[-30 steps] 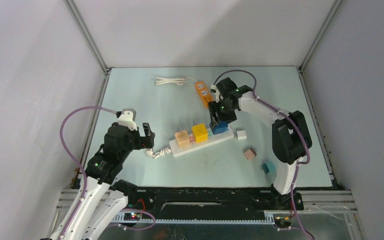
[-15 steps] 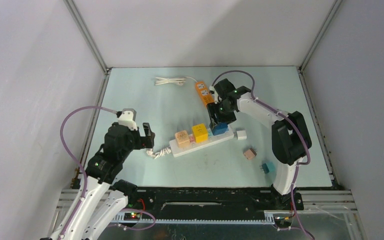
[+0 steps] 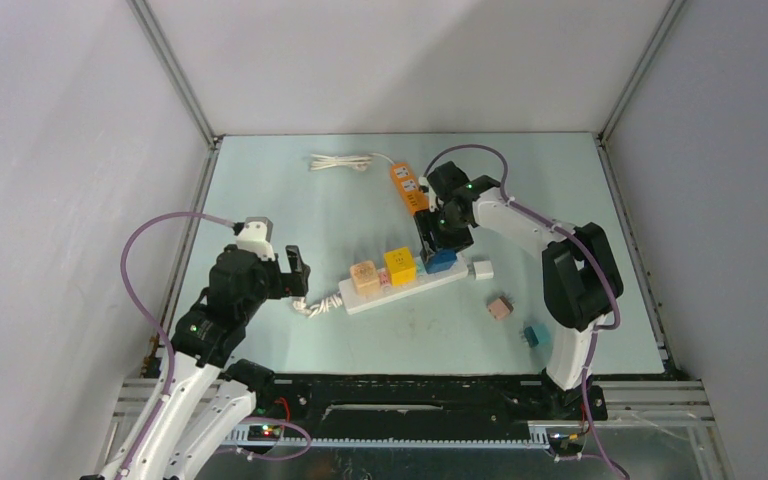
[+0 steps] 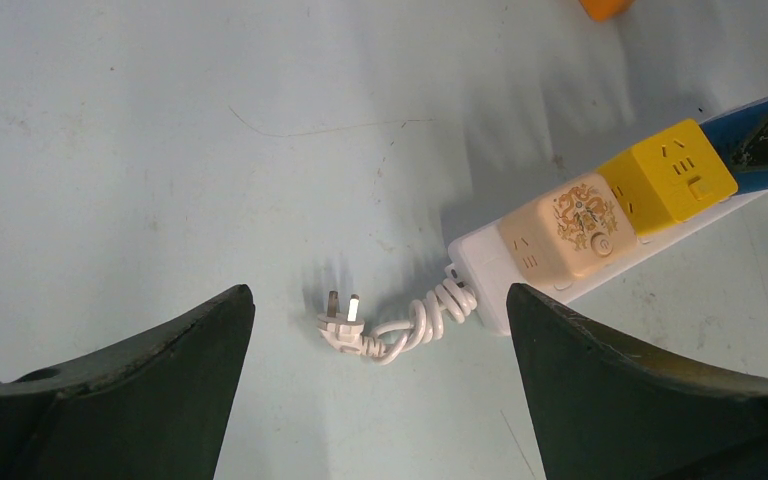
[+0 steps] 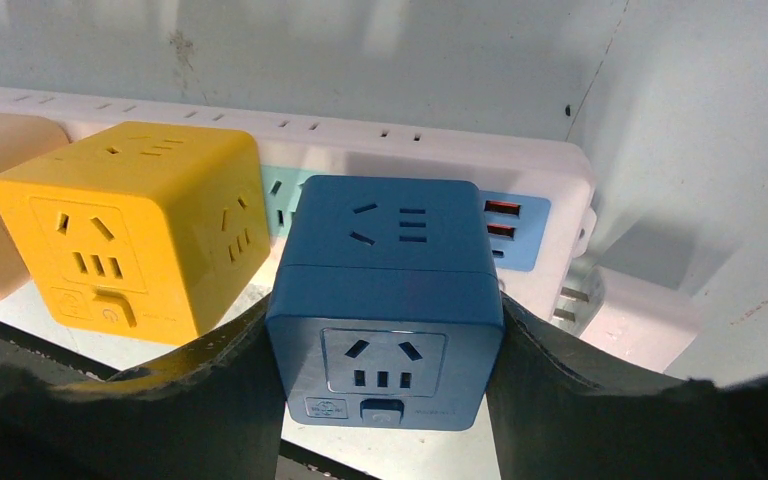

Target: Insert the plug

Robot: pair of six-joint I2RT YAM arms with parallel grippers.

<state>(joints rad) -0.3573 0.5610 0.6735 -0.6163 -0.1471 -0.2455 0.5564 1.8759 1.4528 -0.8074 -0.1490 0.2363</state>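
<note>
- The right gripper [image 5: 385, 345] clamps the blue cube plug [image 5: 390, 230] by its 2 side faces, holding it at the white power strip [image 5: 440, 150], just beside the yellow cube [image 5: 130, 220].
- The left gripper [image 4: 378, 300] is spread wide and holds nothing. It hangs over the strip's own cord plug [image 4: 345, 320], apart from the strip.
- Risk: nothing braces the strip, so a hard downward push could slide or tilt it.
- Risk: the blue cube sits close to the yellow one. A small drift that way could make it catch on that neighbour and jam askew.
- Its prongs are hidden beneath it, so it may be partly seated or only resting on top. I cannot tell which.
- The right wrist view alone shows the grip and the narrow gap to the yellow cube.
- The left wrist view shows the beige cube [image 4: 570, 225] clearly, and the top view shows the idle left arm.
</note>
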